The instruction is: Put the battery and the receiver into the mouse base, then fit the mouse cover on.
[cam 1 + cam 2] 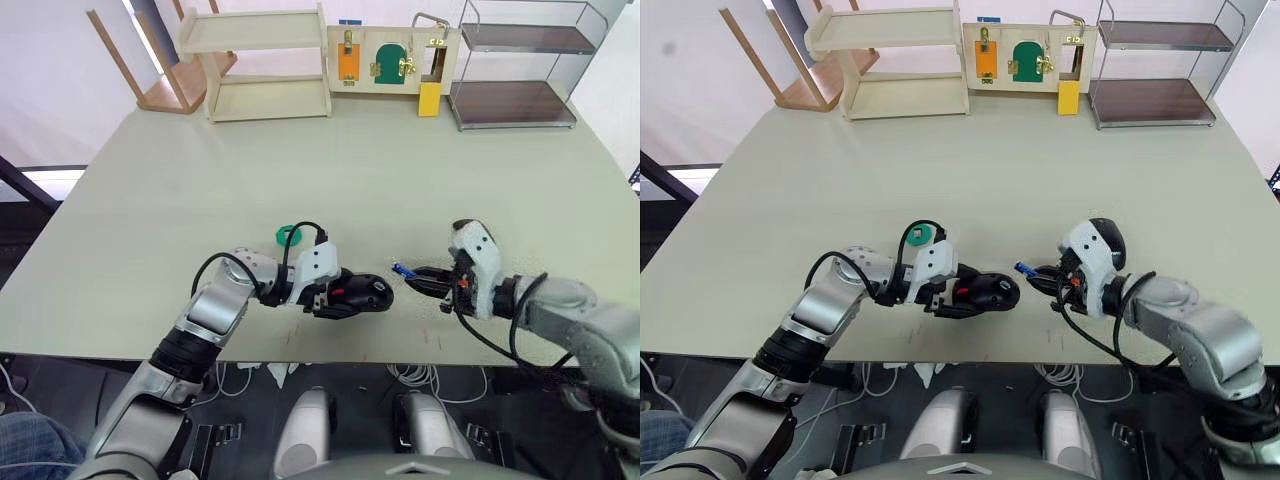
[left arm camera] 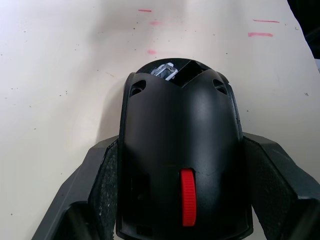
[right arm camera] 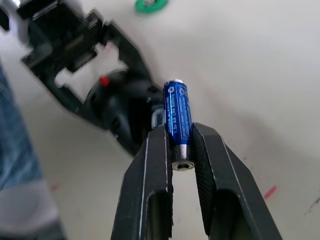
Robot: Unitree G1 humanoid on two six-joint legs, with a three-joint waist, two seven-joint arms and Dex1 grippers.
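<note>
Nearest the table's front edge, the left gripper [image 1: 335,296] has its two black fingers clamped on the flanks of the black oval mouse base [image 2: 182,165] with its red scroll wheel [image 2: 188,202]; in the left wrist view a hollow with a glint of metal opens at the shell's far end; the base looks like light, stiff, smooth plastic, so I judge a squeeze across its widest flanks, as now, is the secure hold, since a grip nearer the tapering end could slip. Just beside it, apart from it, the right gripper [image 3: 181,145] is closed on the small blue cylindrical battery [image 3: 176,112], pinching near its silvery end with the blue end pointing toward the base; the battery is rigid, light and slick, likely to roll or pivot between the pads if nudged off axis, and a hold this near the end leaves most of its length free to enter the hollow. Beyond the left gripper lies a flat green scalloped disc [image 1: 290,236], clear of the path between the grippers. Far back stand a pale wooden shelf [image 1: 265,62], a board of small latched doors [image 1: 385,60] and a metal rack [image 1: 515,65], none in the way.
</note>
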